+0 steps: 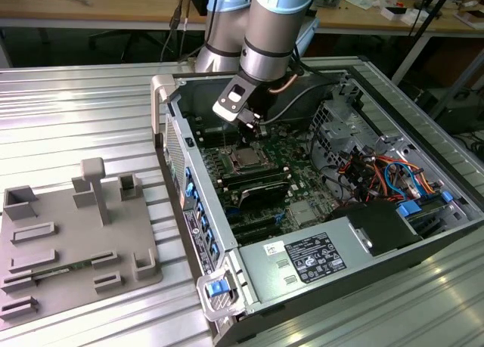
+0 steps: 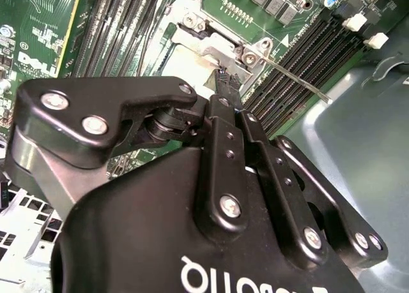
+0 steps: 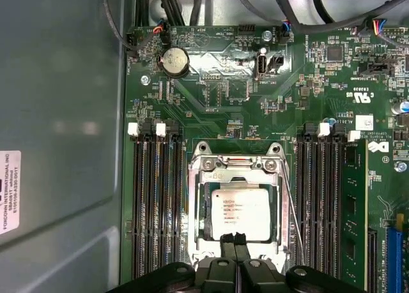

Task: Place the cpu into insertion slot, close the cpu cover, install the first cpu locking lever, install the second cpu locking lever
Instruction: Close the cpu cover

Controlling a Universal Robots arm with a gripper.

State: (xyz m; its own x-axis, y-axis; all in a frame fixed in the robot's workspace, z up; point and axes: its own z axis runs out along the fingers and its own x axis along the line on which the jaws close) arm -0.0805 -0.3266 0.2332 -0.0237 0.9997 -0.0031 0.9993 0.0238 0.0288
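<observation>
- Silvery cpu point(image 3: 241, 210) lies flat in the slot point(image 3: 206, 216), just beyond the tips of the fingers point(image 3: 234, 237) in the first wrist view. In the exterior view it sits directly below them point(image 1: 246, 159).
- The cover point(image 3: 235, 177) is down over the cpu, and its square cut-out frames the chip's metal top.
- The fingers are pressed together with nothing visible between them. Their tips are at the cover's nearest edge, but I cannot tell if they touch it.
- In the second wrist view the tips point(image 2: 225, 81) point at the cover's bright metal end point(image 2: 211, 47).
- A thin metal lever point(image 3: 292, 210) runs beside the cover to one side of the fingers and slants away from the frame as it nears them. In the second wrist view the lever point(image 2: 297, 82) sticks out past the tips, above the black memory slots point(image 2: 291, 57).
- Memory slots point(image 3: 156, 203) flank the socket on both sides of the fingers on the green board point(image 3: 217, 95).
- In the exterior view the fingers point(image 1: 253, 124) reach down into the open computer case point(image 1: 227, 233), which lies on a ribbed metal counter point(image 1: 76, 113).
- A grey fixture plate point(image 1: 68, 241) lies on the counter well apart from the fingers, outside the case.
</observation>
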